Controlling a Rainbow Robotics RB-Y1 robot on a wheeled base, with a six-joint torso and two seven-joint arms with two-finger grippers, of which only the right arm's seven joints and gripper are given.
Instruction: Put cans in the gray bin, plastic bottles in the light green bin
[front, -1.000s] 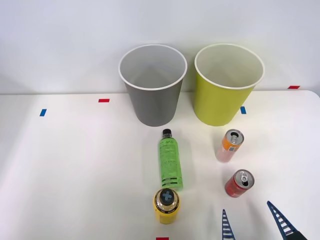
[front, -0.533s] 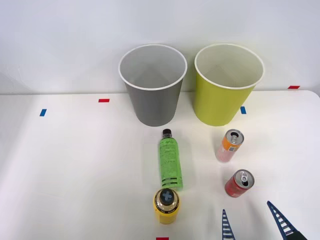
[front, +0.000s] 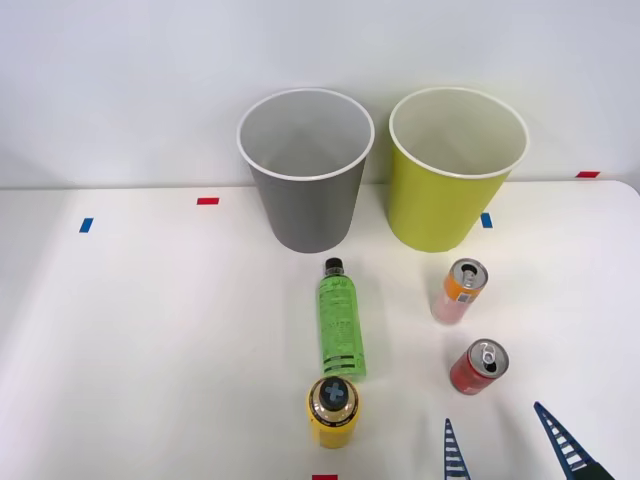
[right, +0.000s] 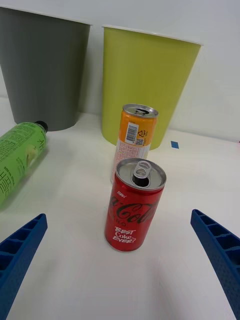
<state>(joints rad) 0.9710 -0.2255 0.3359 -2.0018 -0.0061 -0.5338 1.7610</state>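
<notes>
Glossy metal cans (right: 134, 210) are standing on the smooth matt table (front: 150, 330) near matt plastic bins (front: 305, 170).

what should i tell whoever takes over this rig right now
Right end effector: open, holding nothing, low over the table just short of the red can.
Both cans stand upright on the table; the orange-and-pink can is behind the red one, nearer the light green bin.
The green bottle lies on its side in front of the gray bin. The yellow bottle stands upright just past its base end.
Done: nothing visibly sorted; both bins look empty.
Left: both cans to gray, both bottles to light green. Red can looks the likely first pick.
</notes>
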